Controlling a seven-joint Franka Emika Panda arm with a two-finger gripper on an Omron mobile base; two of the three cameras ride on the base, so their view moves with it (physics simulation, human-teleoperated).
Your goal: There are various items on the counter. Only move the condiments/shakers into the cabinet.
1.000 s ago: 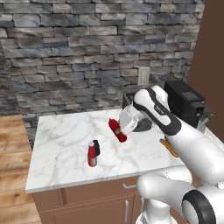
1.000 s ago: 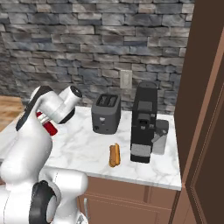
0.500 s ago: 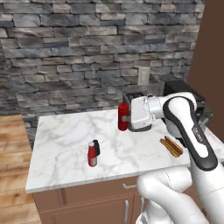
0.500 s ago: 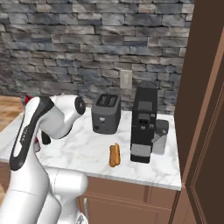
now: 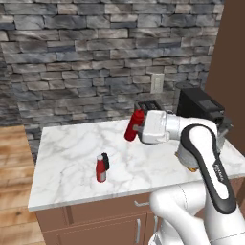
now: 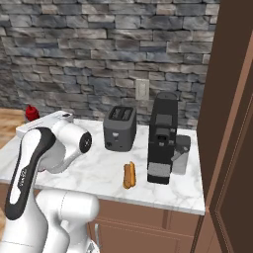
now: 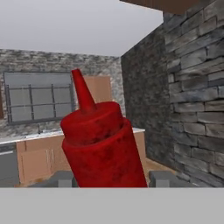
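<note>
Squeeze bottle (image 5: 134, 125) lifted higher off worktop (image 5: 72, 158), now tilted; end effector (image 5: 142, 128) clamped on it from 3 o'clock.

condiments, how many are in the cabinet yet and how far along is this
Done: none looks stowed. In hand: the dark red squeeze bottle is lifted above the counter in the gripper, its jaws shut on the body, as the hand view shows. Left: the red bottle with pale label and the short black shaker stand on the marble; the cabinet is at the right.
</note>
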